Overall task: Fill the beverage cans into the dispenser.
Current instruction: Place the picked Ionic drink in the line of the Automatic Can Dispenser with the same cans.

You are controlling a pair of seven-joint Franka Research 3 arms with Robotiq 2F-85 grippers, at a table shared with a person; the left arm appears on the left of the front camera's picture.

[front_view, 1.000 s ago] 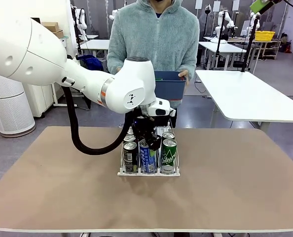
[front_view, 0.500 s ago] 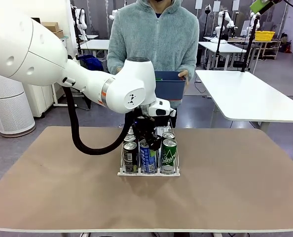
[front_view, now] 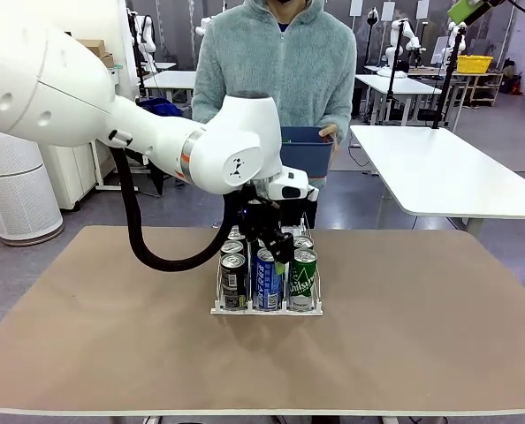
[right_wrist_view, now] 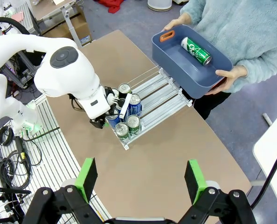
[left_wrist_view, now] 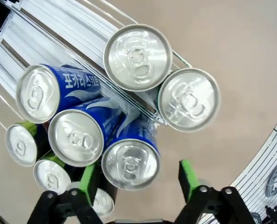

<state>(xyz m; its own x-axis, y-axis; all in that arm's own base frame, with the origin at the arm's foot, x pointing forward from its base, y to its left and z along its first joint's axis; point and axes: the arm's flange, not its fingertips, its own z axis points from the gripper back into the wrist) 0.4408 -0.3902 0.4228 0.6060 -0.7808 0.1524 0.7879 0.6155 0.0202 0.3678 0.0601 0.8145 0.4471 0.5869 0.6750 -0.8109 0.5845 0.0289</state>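
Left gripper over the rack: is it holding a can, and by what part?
Nothing is held. The left gripper stands open astride the top of a blue can in the dispenser, with a clear gap on one side.

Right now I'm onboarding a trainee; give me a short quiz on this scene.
1. True or false: the left end effector stands open over a slim blue aluminium can.
2. What lies in the dark blue plastic bin the person holds? A one slim green can; B two blue cans; C nothing.
3. Front view: what colour is the front can in the right lane of the white-and-clear wire dispenser?
Key: 1 true; 2 A; 3 green.
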